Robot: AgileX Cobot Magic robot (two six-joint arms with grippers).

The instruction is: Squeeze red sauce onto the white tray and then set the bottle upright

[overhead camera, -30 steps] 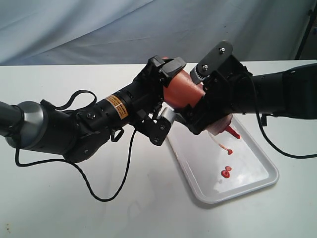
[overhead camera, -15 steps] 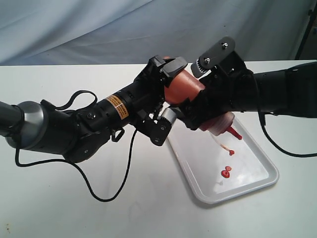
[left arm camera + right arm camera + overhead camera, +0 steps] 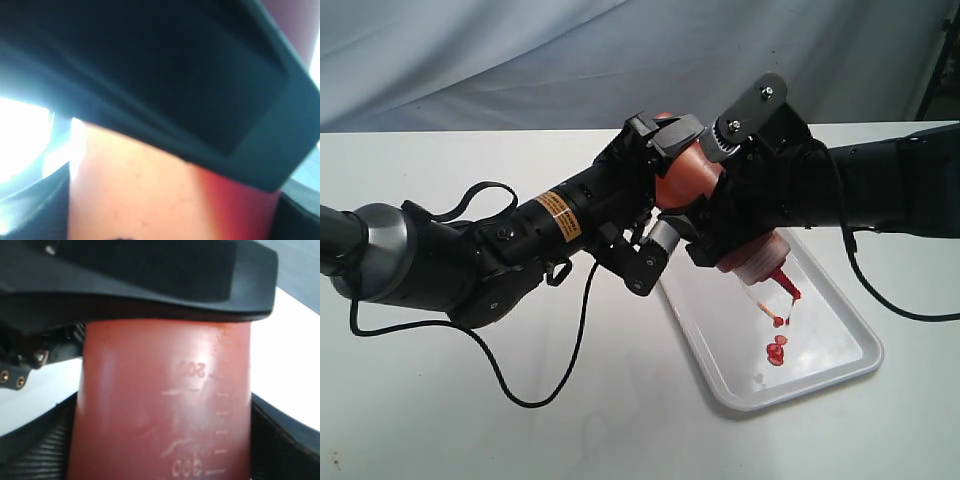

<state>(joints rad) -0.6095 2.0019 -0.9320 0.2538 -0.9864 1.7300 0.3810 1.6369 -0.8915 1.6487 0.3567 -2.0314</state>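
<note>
Both grippers hold the bottle (image 3: 682,178) in the air, tilted with its red nozzle (image 3: 784,283) pointing down over the white tray (image 3: 735,398). My left gripper (image 3: 663,188) is shut on the bottle's base end. My right gripper (image 3: 732,200) is shut on its middle, nearer the nozzle. Red sauce (image 3: 776,352) lies as small blobs on the tray, and a thin red strand hangs below the nozzle. Up close, the orange-red bottle (image 3: 160,195) fills the left wrist view. In the right wrist view the bottle (image 3: 160,410) shows raised measuring marks between the dark fingers (image 3: 287,440).
The tray lies at an angle on a white table (image 3: 470,420), right of centre. A black cable (image 3: 545,385) loops over the table below the left arm. A pale blue cloth backdrop (image 3: 570,60) hangs behind the table.
The right gripper has turned and tipped the bottle's nozzle further down toward the tray. A red strand now hangs at the nozzle, above the blobs. The left arm has barely moved.
</note>
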